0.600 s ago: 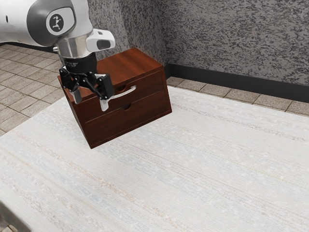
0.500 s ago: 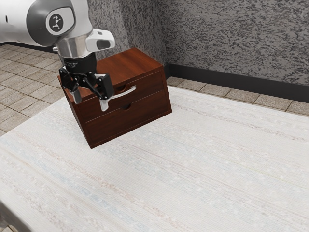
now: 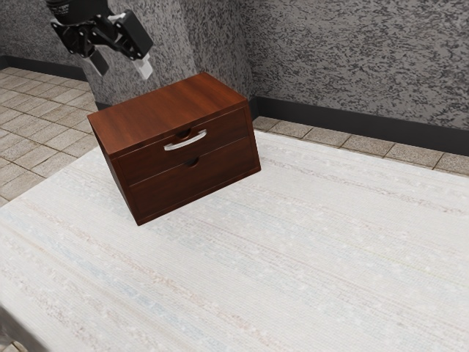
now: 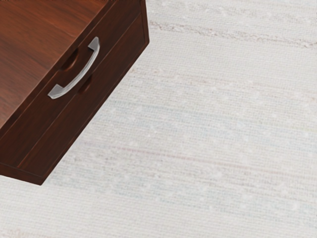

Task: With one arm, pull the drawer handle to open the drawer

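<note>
Approach step: gripper high above the cabinet, handle not yet taken.
The gripper (image 3: 121, 66) hangs empty with its fingers spread, well above the cabinet (image 3: 157, 110) and off toward the exterior view's left. The silver handle (image 3: 185, 140) sits on the cabinet's upper drawer (image 3: 223, 128), which looks flush and unopened. In my judgement the next move is to descend to the cabinet's front, straddle the handle, close on it, then pull outward.

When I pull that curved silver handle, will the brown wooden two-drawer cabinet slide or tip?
Likely slides before tipping: the brown wooden cabinet is low, wide and seemingly unfastened on the pale woven tabletop. The curved silver handle is on the upper drawer, so a high pull could rock it. Handle looks rigid, smooth, possibly slippery.
</note>
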`<move>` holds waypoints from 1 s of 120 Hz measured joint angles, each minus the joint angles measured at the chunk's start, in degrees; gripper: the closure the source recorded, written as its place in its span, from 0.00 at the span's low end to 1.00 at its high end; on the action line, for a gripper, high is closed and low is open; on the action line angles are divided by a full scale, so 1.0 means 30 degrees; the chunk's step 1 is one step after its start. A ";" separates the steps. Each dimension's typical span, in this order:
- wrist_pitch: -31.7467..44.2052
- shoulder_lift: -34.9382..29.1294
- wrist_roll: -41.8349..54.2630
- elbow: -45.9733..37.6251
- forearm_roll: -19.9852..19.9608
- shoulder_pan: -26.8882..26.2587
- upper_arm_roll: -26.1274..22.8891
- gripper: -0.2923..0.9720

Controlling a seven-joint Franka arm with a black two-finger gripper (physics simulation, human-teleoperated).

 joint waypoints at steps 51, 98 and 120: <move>-0.0271 -0.0775 0.0029 -0.0877 -0.1750 -0.0705 0.0678 0.23; 0.0510 -0.0671 0.0075 -0.3342 -0.2064 -0.2121 0.0924 0.23; 0.1359 0.7207 -0.1739 -1.4956 0.1288 -0.6340 -0.0637 0.24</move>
